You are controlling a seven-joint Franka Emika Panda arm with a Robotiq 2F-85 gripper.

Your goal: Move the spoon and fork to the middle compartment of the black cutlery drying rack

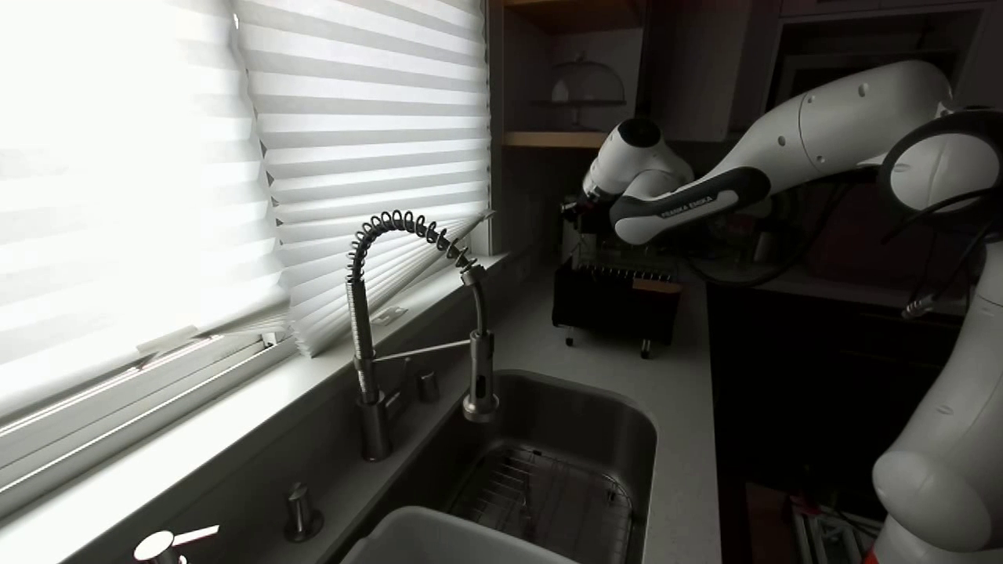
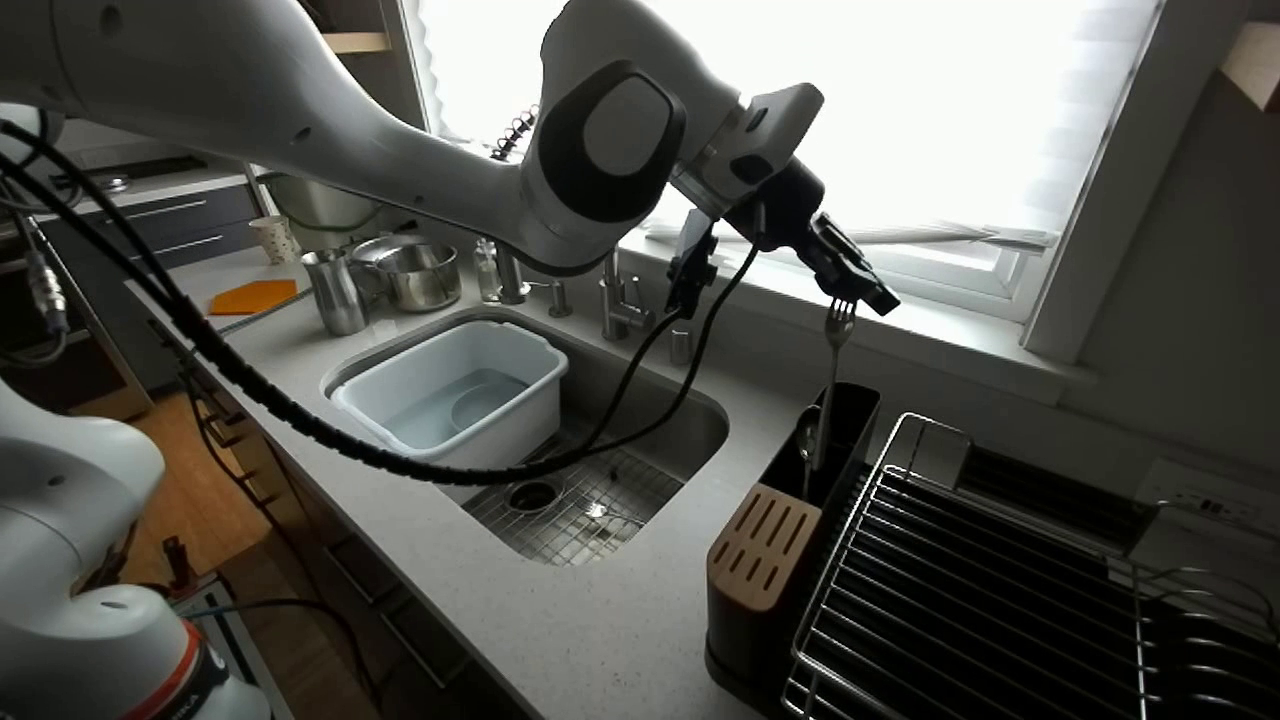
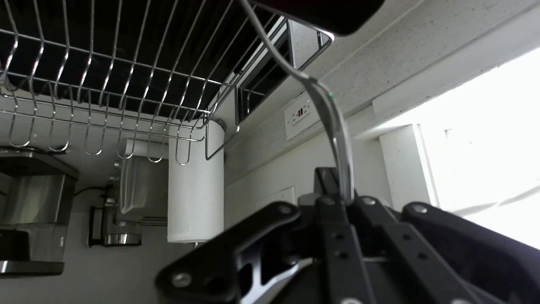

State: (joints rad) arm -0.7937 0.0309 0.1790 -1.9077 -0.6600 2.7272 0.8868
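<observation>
My gripper (image 2: 862, 298) is shut on the tine end of a steel fork (image 2: 838, 335). The fork hangs handle down over the black cutlery drying rack (image 2: 732, 640). Its lower end overlaps the rack's open part behind the slotted wooden top; I cannot tell how deep it reaches. A spoon (image 2: 806, 436) stands bowl up in that open part, close beside the fork handle. In the wrist view, the fork (image 3: 327, 107) runs up from between the fingertips (image 3: 346, 202). The rack (image 1: 615, 309) and gripper (image 1: 580, 210) are dark in an exterior view; compartment dividers are hidden.
A wire dish rack (image 2: 1000, 560) stands directly beside the cutlery rack. The window sill (image 2: 950, 300) is behind the gripper. The sink with a white tub (image 2: 470, 400) and the spring faucet (image 1: 360, 329) lie to the side. Paper towels (image 3: 196, 185) stand beyond the dish rack.
</observation>
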